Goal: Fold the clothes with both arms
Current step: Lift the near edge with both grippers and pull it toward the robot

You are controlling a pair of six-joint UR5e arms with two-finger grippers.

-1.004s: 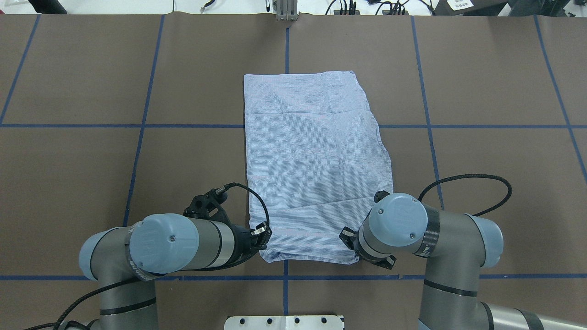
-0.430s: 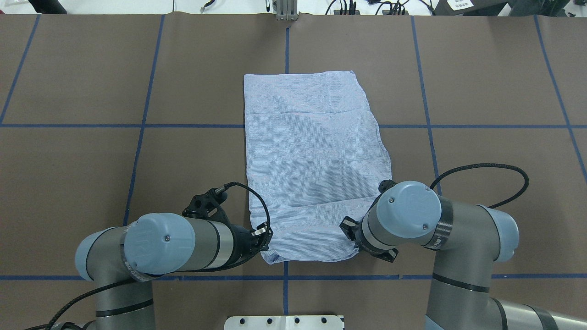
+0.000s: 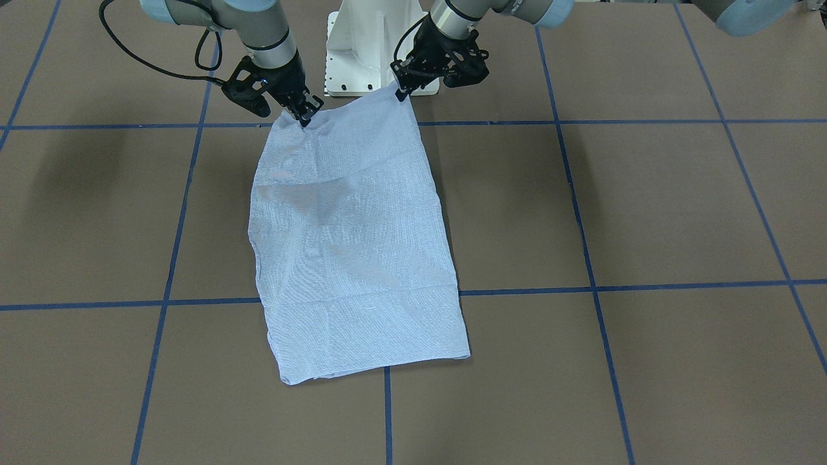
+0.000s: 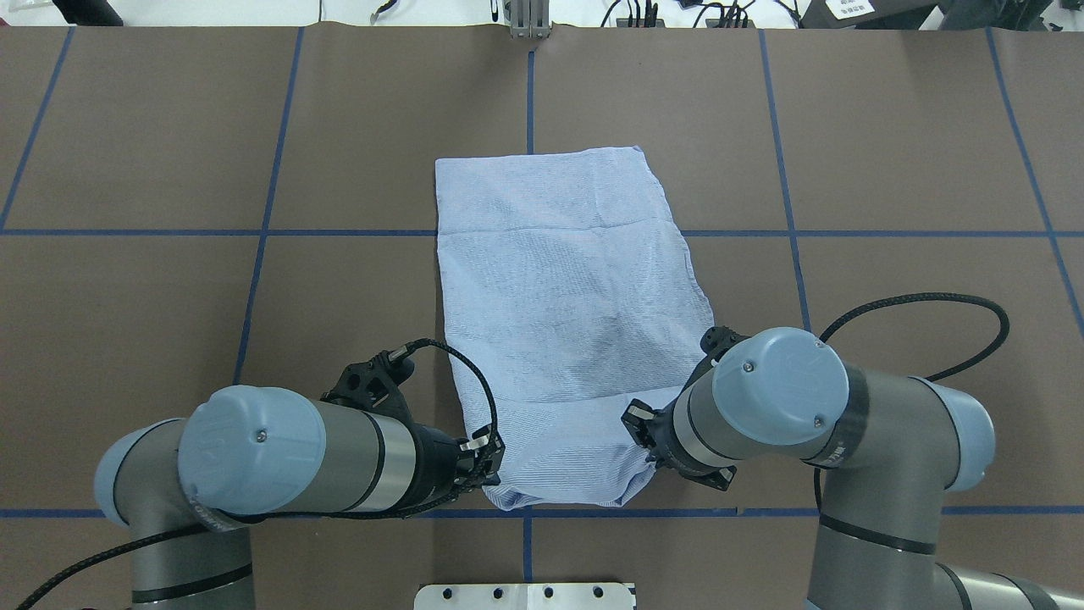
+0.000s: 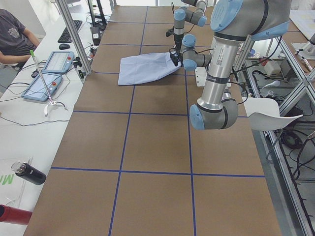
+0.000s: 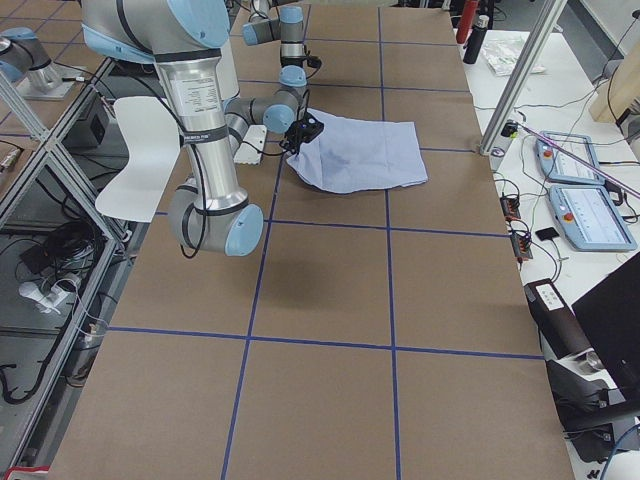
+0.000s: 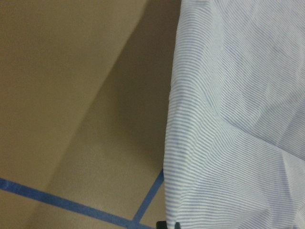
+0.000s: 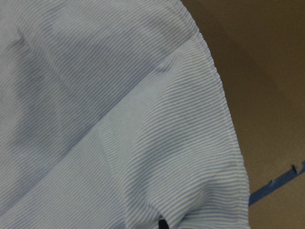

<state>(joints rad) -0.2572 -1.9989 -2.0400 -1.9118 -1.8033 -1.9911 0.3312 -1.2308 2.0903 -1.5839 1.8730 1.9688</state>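
Pinching shut on its two near corners, my left gripper (image 4: 484, 464) and right gripper (image 4: 646, 442) hold the light blue shirt (image 4: 563, 296) just off the table (image 4: 127, 296). The shirt's far end lies flat, mid-table. I judge the shirt is being lifted and dragged toward my base: next I should lift both corners evenly and pull the shirt further back.

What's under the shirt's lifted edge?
Under the shirt, at its raised edge, brown table and blue tape show. What is beneath the flat far part is covered.
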